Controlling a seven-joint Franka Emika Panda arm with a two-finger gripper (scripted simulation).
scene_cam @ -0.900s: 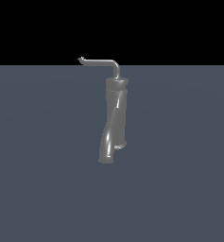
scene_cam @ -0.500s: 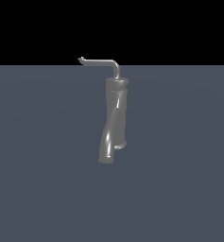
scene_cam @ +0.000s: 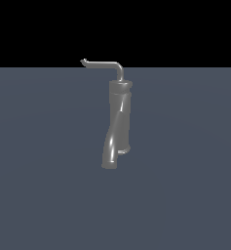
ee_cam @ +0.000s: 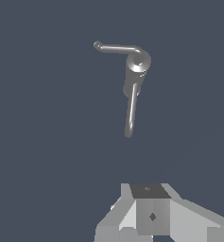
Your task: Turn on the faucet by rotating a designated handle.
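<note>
While the arm is out of the exterior view, the scene breaks down as follows.

Faucet: the faucet (scene_cam: 118,122) stands upright on the flat grey counter (scene_cam: 39,195), near the middle of the exterior view, its thick spout curving down toward the counter.

Handle: the handle (scene_cam: 103,64) sits on top of the body, a thin rod running out to the exterior view's left and ending in a small upturned tip; nothing touches it.

Gripper: only part of the gripper (ee_cam: 151,215) shows at the edge of the wrist view, well apart from the faucet; I cannot tell whether it is open or closed, though the fingertips are in the picture.

Step in hand: the approach, by my judgement; the turning is not yet begun.

How to do it well: aim for the slim rod near its upturned tip, not the thick spout, since pushing far from the pivot should turn it more easily. Come in beside the rod at its own height, then sweep sideways around the body's axis.

Risk: the rod is thin, so a contact too high or too low may slip past it.
</note>
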